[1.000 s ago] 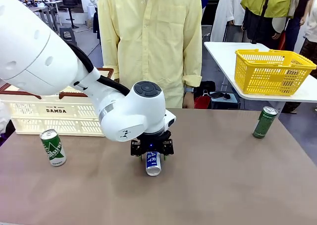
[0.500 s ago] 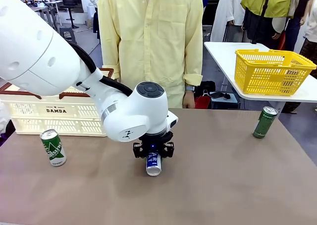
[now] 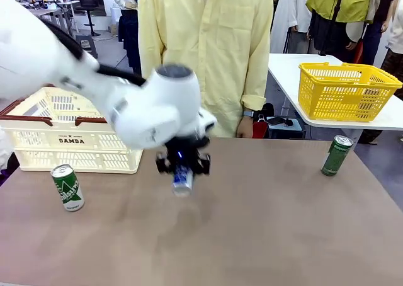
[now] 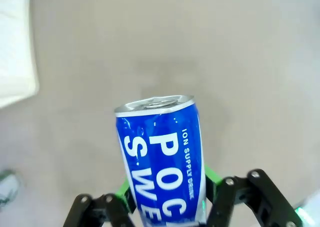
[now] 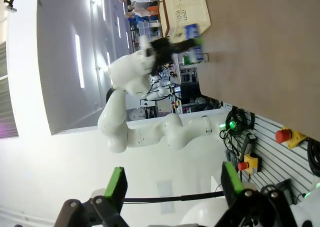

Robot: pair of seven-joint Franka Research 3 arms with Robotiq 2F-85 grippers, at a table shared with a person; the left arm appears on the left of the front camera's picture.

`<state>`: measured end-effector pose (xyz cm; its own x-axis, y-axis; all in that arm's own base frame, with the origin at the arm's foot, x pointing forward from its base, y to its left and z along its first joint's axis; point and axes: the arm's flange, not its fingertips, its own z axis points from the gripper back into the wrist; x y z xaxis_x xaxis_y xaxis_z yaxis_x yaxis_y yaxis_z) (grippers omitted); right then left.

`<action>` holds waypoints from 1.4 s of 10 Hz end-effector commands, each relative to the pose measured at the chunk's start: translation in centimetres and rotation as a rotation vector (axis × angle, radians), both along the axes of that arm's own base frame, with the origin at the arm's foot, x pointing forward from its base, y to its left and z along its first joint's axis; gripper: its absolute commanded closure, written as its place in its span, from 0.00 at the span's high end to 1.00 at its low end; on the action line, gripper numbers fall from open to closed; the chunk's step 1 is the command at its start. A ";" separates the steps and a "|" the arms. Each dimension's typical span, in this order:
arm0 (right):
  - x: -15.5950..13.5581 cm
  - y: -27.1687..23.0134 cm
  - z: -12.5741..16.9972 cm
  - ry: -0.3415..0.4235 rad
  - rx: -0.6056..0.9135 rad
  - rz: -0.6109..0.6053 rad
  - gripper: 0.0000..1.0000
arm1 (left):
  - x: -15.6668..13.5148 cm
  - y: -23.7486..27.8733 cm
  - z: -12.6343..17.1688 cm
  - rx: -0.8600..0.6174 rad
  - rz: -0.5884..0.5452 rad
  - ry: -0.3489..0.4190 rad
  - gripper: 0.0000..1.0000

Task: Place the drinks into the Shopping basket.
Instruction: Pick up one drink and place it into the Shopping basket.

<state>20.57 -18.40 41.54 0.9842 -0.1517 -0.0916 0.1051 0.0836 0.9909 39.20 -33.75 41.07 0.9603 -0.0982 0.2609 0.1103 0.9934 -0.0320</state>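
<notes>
Left end effector [image 3: 182,165] clamps the blue can [image 3: 182,181], held clear of the table [image 3: 283,229] beside the basket [image 3: 38,141]; right end effector [image 5: 173,181] gapes empty.

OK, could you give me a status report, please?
Left claw shut on slim blue-and-white metal can, above table. Right claw open. Cream lattice plastic basket leftward; green-and-white can before it.

The left gripper [image 3: 182,166] holds the blue-and-white can [image 3: 182,180] in its fingers, a little above the brown surface [image 3: 264,223]. The green-and-white can [image 3: 67,187] stands on the left, just in front of the Shopping basket [image 3: 75,154]. The dark green can [image 3: 337,155] stands far off on the right.
</notes>
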 end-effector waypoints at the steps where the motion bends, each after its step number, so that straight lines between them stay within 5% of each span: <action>1: 0.0 -0.1 0.2 -0.006 0.002 0.003 1.00 | 1.8 7.9 10.9 0.024 -0.044 -0.035 0.00; 3: 0.0 -0.1 0.2 -0.006 0.002 0.003 1.00 | 1.5 13.7 14.8 -0.018 -0.013 -0.058 0.00; 4: 0.0 -0.1 0.2 -0.006 0.002 0.003 1.00 | -0.3 15.4 15.5 -0.142 0.042 0.021 0.00; 5: 0.0 -0.1 0.2 -0.006 0.002 0.003 1.00 | 1.0 12.2 15.4 -0.002 -0.026 -0.067 0.00; 8: 0.0 -0.1 0.2 -0.006 0.002 0.003 1.00 | 0.6 14.4 16.4 -0.030 -0.010 -0.042 0.00; 9: 0.0 -0.1 0.2 -0.006 0.002 0.003 1.00 | 5.9 18.1 16.8 -0.032 0.083 0.032 0.00; 11: 0.0 -0.1 0.2 -0.006 0.002 0.003 1.00 | 13.1 24.0 17.2 -0.086 0.080 -0.046 0.00; 13: 0.0 -0.1 0.2 -0.006 0.002 0.003 1.00 | 18.1 27.3 14.0 -0.047 0.073 -0.079 0.00; 14: 0.0 -0.1 0.2 -0.006 0.002 0.003 1.00 | 19.8 28.3 11.6 -0.053 0.056 -0.033 0.00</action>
<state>20.53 -18.43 41.52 0.9839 -0.1532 -0.0918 0.1053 0.0826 0.9910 57.89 -3.86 53.24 0.9489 0.0127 0.3154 0.0104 0.9974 -0.0713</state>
